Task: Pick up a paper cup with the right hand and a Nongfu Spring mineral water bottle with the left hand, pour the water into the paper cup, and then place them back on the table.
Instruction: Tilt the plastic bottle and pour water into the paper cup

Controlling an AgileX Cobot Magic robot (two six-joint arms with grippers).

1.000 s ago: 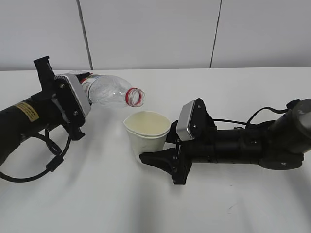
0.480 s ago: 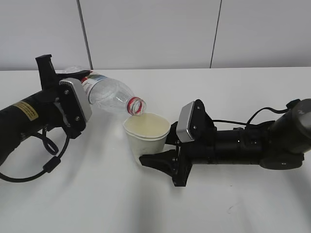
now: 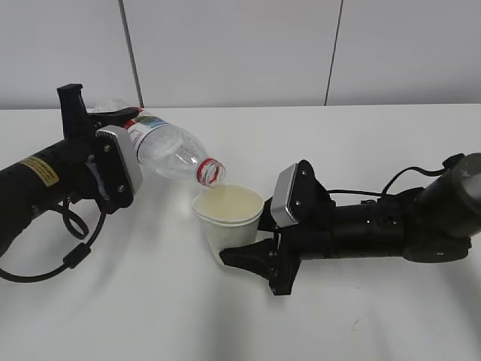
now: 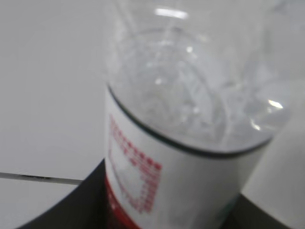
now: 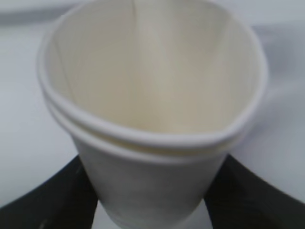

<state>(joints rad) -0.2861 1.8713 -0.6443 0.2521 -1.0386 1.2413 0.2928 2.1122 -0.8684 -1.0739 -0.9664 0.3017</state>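
1. Black left robot gripper with yellow sticker point(image 3: 113, 162) at 9 o'clock, clamped on the clear plastic red-and-white-labelled bottle point(image 3: 169, 154).
2. Bottle tilted, red-ringed mouth pointing toward 4 o'clock, just above the rim of the small white paper cup point(image 3: 229, 218).
3. Cup at centre above the plain white table point(image 3: 150, 316), rim squeezed.
4. Black right robot gripper point(image 3: 252, 252) at 3 o'clock, jaws closed on cup's sides.

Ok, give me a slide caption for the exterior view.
Left gripper tips the uncapped water bottle over the paper cup held by the right gripper.
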